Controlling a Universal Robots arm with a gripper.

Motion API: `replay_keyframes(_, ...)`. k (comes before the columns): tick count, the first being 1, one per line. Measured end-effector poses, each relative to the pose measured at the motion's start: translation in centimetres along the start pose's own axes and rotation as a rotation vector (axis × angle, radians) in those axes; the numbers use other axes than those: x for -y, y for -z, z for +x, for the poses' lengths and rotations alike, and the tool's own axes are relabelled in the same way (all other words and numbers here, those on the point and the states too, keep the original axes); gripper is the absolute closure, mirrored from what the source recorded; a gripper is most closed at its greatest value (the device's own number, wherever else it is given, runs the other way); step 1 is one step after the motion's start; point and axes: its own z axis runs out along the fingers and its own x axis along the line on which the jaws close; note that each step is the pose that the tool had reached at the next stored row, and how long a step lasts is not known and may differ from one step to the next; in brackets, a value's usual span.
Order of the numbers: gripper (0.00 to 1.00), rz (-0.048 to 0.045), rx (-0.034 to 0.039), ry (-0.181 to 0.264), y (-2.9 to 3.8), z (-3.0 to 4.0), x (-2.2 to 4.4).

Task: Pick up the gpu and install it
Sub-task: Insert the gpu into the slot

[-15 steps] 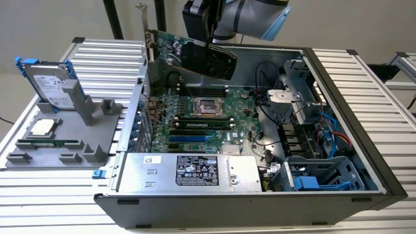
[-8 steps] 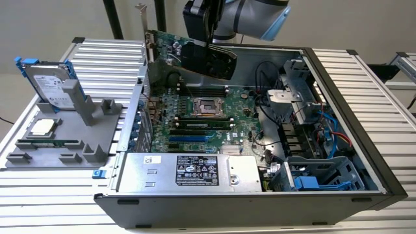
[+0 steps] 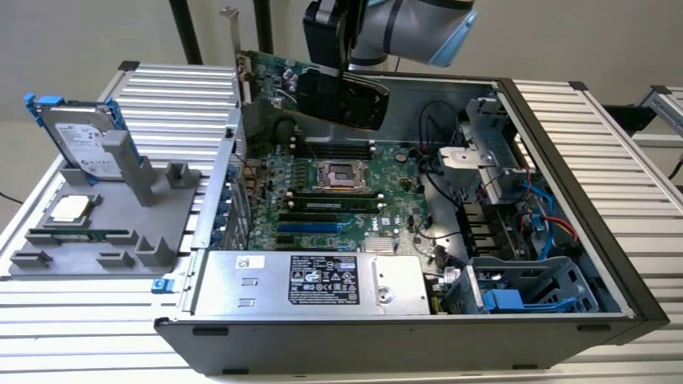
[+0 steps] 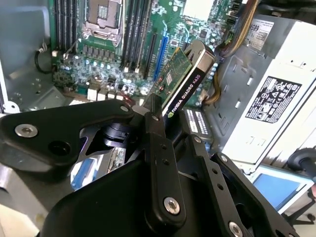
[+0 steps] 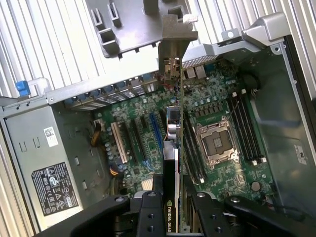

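My arm point(image 3: 411, 24): reaching down from the exterior view's upper middle.
My gripper point(image 3: 341, 68): fingers clamped tight on the gpu point(image 3: 315, 92).
Gpu pose: tilted, held above the motherboard point(image 3: 320, 188).

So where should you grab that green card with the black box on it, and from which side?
Grab the gpu by its black cooler, coming from above and squeezing its two flat faces. The card is thin and hangs edge-down over the motherboard, so the upper edge is the free one. The end effector holds it that way now.
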Motion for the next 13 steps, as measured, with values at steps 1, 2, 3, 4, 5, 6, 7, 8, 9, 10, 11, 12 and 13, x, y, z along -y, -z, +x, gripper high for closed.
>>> replay_keyframes(1,1.0,0.0001,-0.0003,0.007,0.0,0.0,0.0)
replay_keyframes(2,1.0,0.0,-0.0007,0.015,0.0,0.0,0.0)
replay_keyframes(3,1.0,-0.0001,-0.0012,0.025,0.0,0.0,0.01)
replay_keyframes(4,1.0,-0.0002,-0.0017,0.034,0.0,0.0,0.01)
replay_keyframes(5,1.0,-0.0003,-0.0021,0.043,0.0,0.0,0.01)
replay_keyframes(6,1.0,-0.0004,-0.0026,0.052,0.01,0.0,0.01)
replay_keyframes(7,1.0,-0.0003,-0.0031,0.061,0.01,0.0,0.01)
replay_keyframes(8,1.0,-0.0004,-0.0035,0.071,0.02,0.0,0.01)
replay_keyframes(9,1.0,-0.0004,-0.0039,0.08,0.03,0.0,0.01)
replay_keyframes(10,1.0,-0.0004,-0.0042,0.089,0.04,-0.01,0.01)
replay_keyframes(11,1.0,-0.0005,-0.0048,0.098,0.06,-0.01,0.01)
replay_keyframes(12,1.0,-0.0006,-0.0053,0.107,0.08,0.0,0.01)
replay_keyframes(13,1.0,-0.0007,-0.0058,0.116,0.1,0.0,0.01)
